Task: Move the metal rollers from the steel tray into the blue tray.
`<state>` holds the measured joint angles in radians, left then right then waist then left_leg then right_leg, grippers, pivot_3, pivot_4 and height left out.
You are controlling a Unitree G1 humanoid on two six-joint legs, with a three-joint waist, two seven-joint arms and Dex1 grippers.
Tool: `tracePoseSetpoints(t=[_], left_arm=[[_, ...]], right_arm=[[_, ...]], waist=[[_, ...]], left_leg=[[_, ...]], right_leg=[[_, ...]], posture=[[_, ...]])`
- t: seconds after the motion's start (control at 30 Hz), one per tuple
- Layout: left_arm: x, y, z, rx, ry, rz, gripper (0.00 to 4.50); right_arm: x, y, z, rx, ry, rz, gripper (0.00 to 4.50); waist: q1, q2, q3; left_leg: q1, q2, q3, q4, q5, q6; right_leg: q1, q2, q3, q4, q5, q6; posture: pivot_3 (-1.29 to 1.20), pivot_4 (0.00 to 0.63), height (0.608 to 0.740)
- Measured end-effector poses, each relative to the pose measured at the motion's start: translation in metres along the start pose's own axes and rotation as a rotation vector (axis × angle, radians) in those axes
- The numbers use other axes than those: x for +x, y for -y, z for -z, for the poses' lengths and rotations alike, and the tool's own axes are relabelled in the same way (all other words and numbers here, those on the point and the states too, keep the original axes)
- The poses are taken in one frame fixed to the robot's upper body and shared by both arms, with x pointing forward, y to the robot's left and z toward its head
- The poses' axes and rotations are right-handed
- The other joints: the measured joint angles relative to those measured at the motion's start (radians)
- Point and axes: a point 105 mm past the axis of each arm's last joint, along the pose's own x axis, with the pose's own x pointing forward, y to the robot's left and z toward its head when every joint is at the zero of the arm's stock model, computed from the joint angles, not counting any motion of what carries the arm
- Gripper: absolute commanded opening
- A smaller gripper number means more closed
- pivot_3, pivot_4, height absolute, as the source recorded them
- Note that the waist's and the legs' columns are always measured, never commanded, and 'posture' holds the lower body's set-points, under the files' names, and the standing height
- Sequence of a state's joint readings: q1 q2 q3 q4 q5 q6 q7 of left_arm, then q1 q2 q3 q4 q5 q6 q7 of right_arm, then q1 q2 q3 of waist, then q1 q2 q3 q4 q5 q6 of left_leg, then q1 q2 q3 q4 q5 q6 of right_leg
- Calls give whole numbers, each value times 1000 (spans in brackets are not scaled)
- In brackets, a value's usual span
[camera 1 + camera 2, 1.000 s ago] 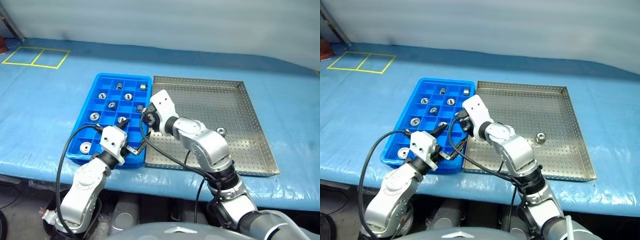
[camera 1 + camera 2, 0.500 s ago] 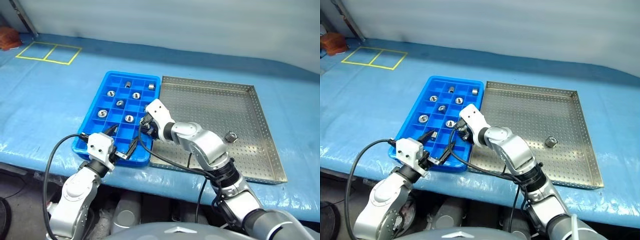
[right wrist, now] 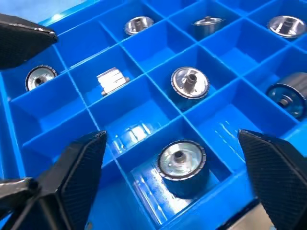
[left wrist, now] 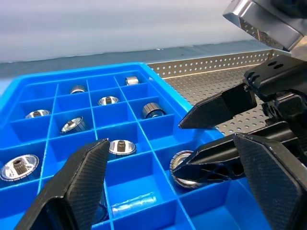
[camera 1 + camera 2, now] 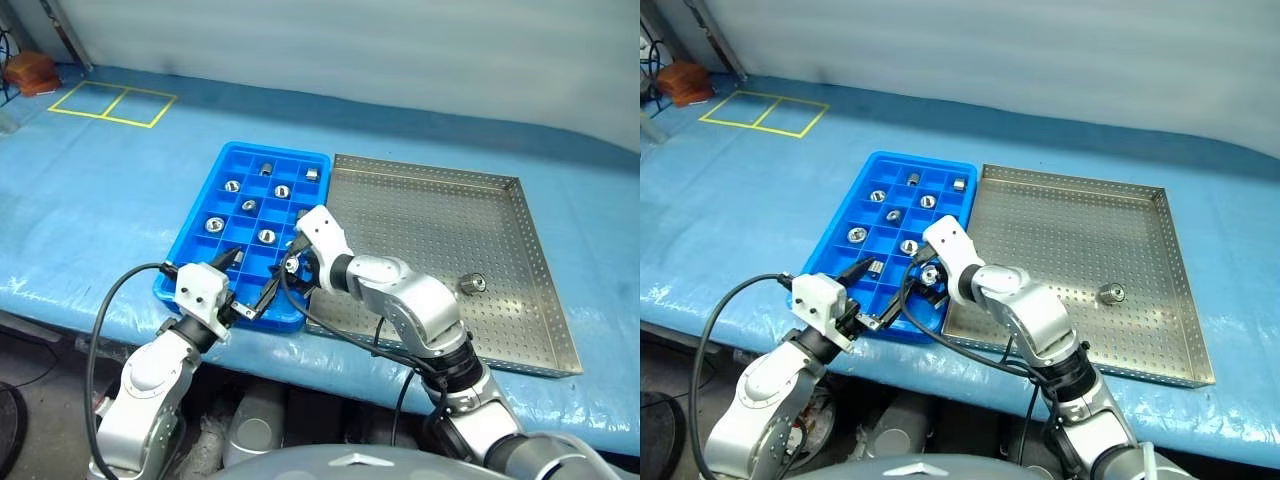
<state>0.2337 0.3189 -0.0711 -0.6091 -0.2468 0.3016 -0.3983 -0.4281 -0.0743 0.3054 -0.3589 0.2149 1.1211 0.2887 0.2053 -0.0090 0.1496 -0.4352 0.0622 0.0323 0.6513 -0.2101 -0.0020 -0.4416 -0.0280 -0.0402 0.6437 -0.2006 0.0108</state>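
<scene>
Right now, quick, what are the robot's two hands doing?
Left gripper: fingers open, holding nothing.
Right gripper: fingers open over the blue tray, holding nothing; a roller lies below.

silver-grey rounded arm shells w/ white wrist blocks; left gripper (image 5: 246,285) and right gripper (image 5: 930,285) both carry black tapered fingers (woven carbon-look texture up close), black cables looping off each wrist.
</scene>
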Motion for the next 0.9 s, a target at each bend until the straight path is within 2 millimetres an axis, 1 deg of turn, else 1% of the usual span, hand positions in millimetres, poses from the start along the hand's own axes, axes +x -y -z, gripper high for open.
tracePoseSetpoints(t=[0.1,0.17,0.2,0.27,0.33,0.4,0.5,0.6,0.67,0.77,0.9], left_arm=[[13,9,3,-19,-6,59,4500],[22,17,6,-36,-8,97,4500],[25,21,6,-40,-6,119,4500],[33,35,4,-51,4,185,4500],[39,46,3,-57,10,247,4500],[44,55,4,-58,0,299,4500],[47,62,3,-60,1,338,4500],[50,69,3,-60,-4,374,4500],[51,73,2,-52,-2,397,4500],[51,76,2,-42,-4,416,4500],[51,77,2,-40,-6,421,4500]], right_arm=[[-12,26,2,85,71,159,4480],[-28,51,-2,117,146,310,4480],[-36,61,-4,122,181,380,4480],[-56,81,-4,151,241,535,4480],[-72,97,0,209,274,678,4480],[-88,112,10,230,272,825,4480],[-107,126,19,240,275,995,4480],[-114,132,28,250,260,1080,4480],[-114,136,39,266,229,1100,4480],[-109,137,53,290,185,1093,4480],[-104,139,61,324,174,1076,4480]], waist=[[-4,0,0],[-16,0,0],[-24,0,0],[-43,0,0],[-69,0,0],[-100,0,0],[-137,1,0],[-160,1,0],[-168,1,0],[-177,1,0],[-178,1,0]], left_leg=[[-2,0,1,1,1,2],[-6,-1,0,1,1,2],[-9,-1,0,1,2,3],[-10,-1,-1,0,2,3],[-10,-1,-2,-1,2,3],[-9,0,-2,-1,2,3],[-7,0,-1,0,2,3],[-5,0,-1,0,2,4],[-4,0,0,0,2,4],[-2,0,1,0,2,4],[-1,0,2,0,2,4]], right_leg=[[-1,0,0,0,0,0],[0,0,0,0,1,1],[-3,1,0,0,1,1],[-4,2,1,0,4,7],[-4,3,1,0,4,7],[-3,3,1,0,4,7],[-2,3,2,1,2,5],[0,3,3,2,1,3],[1,3,4,2,1,3],[1,3,6,3,1,3],[2,3,7,3,1,3]], posture=[[244,150,740],[200,150,740],[183,150,740],[159,150,740],[134,150,740],[118,150,740],[102,150,740],[96,150,740],[96,150,740],[96,150,740],[111,150,740]])
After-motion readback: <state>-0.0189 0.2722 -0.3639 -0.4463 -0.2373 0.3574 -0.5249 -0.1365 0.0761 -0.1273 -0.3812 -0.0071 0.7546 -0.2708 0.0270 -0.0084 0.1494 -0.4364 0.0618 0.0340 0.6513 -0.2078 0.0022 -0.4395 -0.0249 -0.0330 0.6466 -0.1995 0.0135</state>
